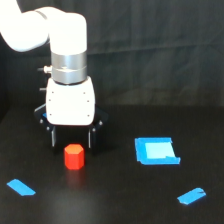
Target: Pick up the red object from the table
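Landmark: the red object [74, 156], a small red-orange block standing upright on the black worktop [115, 200]; every place below is given relative to it
Far left: a blue tape strip [21, 187] lies flat, below and to the exterior view's left of the block, well apart from it
Arm: a white xArm6 arm [67, 55] reaches in from the upper left and hangs straight above and just behind the block
Fingers: the fingers [73, 137] are two dark prongs pointing down, spread apart and holding nothing; their tips sit just above the block's top, one to each side of it
Key relation: the block lies directly below the gap, near its middle, and looks narrow enough to fit; I judge a straight descent is what remains
Right: a blue-edged square patch [156, 150] lies well apart, level with the block
Far right: a second blue strip [192, 196] lies lower still
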Controlling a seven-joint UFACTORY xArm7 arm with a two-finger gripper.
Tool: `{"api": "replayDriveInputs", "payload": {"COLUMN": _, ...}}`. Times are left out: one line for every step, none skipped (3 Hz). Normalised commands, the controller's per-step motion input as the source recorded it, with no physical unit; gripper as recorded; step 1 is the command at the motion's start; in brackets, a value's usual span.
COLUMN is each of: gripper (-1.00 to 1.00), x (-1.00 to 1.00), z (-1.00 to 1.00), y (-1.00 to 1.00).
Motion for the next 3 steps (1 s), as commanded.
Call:
{"api": "replayDriveInputs", "payload": {"gripper": 0.94, "x": 0.25, "z": -0.14, "y": -0.62}}
{"api": "replayDriveInputs", "payload": {"gripper": -0.49, "x": -0.04, "z": -0.36, "y": -0.08}}
{"api": "replayDriveInputs", "payload": {"gripper": -0.98, "x": 0.10, "z": -0.19, "y": -0.03}}
